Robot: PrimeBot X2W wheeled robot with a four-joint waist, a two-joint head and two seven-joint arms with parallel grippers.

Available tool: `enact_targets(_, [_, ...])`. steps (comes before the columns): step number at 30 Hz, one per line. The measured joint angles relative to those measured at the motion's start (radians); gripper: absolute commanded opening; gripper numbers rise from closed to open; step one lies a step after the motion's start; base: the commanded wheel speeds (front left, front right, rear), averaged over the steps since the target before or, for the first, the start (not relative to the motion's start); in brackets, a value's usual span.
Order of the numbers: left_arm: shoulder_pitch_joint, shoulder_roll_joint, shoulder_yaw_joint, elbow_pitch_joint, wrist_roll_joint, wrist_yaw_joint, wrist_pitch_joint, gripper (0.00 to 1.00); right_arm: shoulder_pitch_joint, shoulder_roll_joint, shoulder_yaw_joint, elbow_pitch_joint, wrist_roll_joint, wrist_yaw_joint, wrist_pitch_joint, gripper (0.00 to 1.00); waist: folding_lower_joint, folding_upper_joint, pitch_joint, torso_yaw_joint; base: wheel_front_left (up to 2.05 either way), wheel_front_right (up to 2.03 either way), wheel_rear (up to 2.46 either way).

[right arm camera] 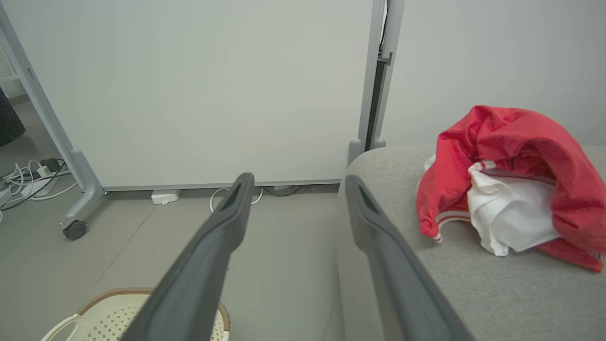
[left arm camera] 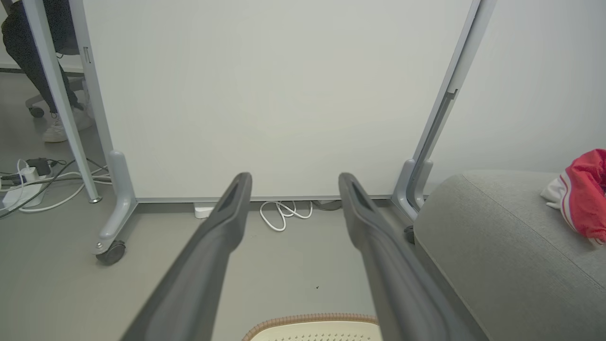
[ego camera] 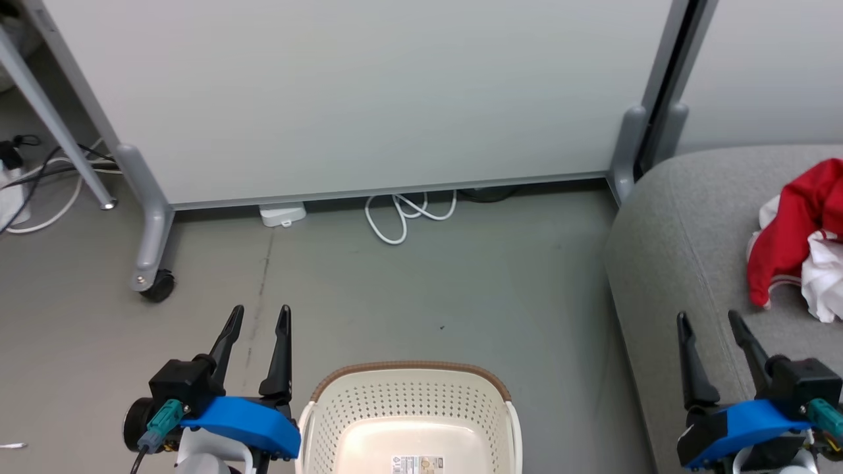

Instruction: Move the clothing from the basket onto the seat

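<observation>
The red-and-white clothing (ego camera: pixel 793 224) lies in a loose heap on the grey seat (ego camera: pixel 678 250). The part of the cream basket (ego camera: pixel 408 398) that can be seen from here, down to the label (ego camera: pixel 421 463) on its floor, holds nothing. The job looks done or close to it, though the basket's near end is cut off from sight and a piece left there could be missed. The likeliest mishap now is a snag: the right gripper (ego camera: pixel 707 316) hangs over the seat's front edge just short of the heap. A careless swing that way could catch a fold on one long dark finger and drag the garments off the cushion to the floor (ego camera: pixel 428 289). The heap itself is bunched, with a striped red hem trailing out at its edge, and soft knit on a rounded cushion could slide if nudged. On the other side the left gripper (ego camera: pixel 261 311) sits just beside the basket's brown rim, apart from it. A turn at the waist might knock the light plastic basket across the floor towards the white cable (ego camera: pixel 405 214) looped under the partition panel (ego camera: pixel 362 99). Both grippers stand with fingers spread wide and nothing between them — neither touches cloth, basket or seat. The right one's fingers frame bare floor and the sofa's corner, the left one's the foot of the panel.
</observation>
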Motion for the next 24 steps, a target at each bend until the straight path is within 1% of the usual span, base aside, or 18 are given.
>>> enact_targets(6, [0.025,0.008,0.015,0.015,0.006,-0.003,0.000,1.00,0.044,0.000,0.041,-0.021,0.020,0.000,0.008,1.00,0.0001,0.0000,-0.031,0.039,0.00,0.00,0.00])
enact_targets(8, [0.028,0.011,0.018,0.017,0.006,-0.003,0.000,1.00,0.047,0.000,0.052,-0.022,0.046,0.000,0.011,1.00,0.0001,0.0000,-0.035,0.045,0.00,0.00,0.00])
enact_targets(24, [0.036,0.003,0.017,0.015,0.009,-0.003,0.000,1.00,0.050,0.000,0.072,-0.035,0.057,0.000,0.025,1.00,0.0003,0.0000,-0.018,0.032,0.00,0.00,0.00])
